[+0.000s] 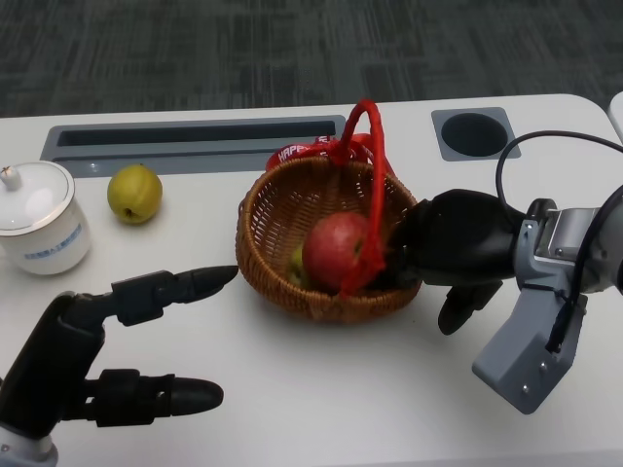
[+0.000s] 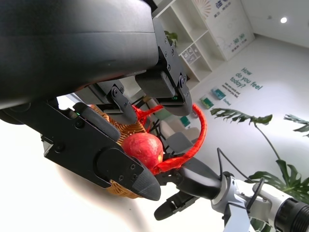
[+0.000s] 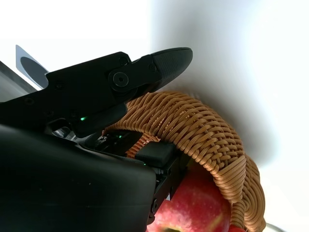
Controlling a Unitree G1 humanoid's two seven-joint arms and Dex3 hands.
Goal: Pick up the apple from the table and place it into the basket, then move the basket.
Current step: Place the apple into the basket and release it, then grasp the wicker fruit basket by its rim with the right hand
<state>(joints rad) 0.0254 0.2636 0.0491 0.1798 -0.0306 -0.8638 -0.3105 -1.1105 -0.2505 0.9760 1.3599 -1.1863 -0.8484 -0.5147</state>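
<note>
Apple [image 1: 336, 248] already in basket [image 1: 268, 238]; right hand [image 1: 458, 248] open around rim, fingers inside and outside wicker, presumably to move it; left hand [image 1: 107, 355] empty, fingers spread.

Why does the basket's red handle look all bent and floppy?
The red handle isn't floppy; it arches over the red apple inside the wicker basket. The right hand is open around the basket's rim. Nothing looks spilled or broken.

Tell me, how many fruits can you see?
2 for sure: a red apple in the basket, and a yellow-green fruit on the table beside the white cup. Something greenish behind the apple may be a third.
</note>
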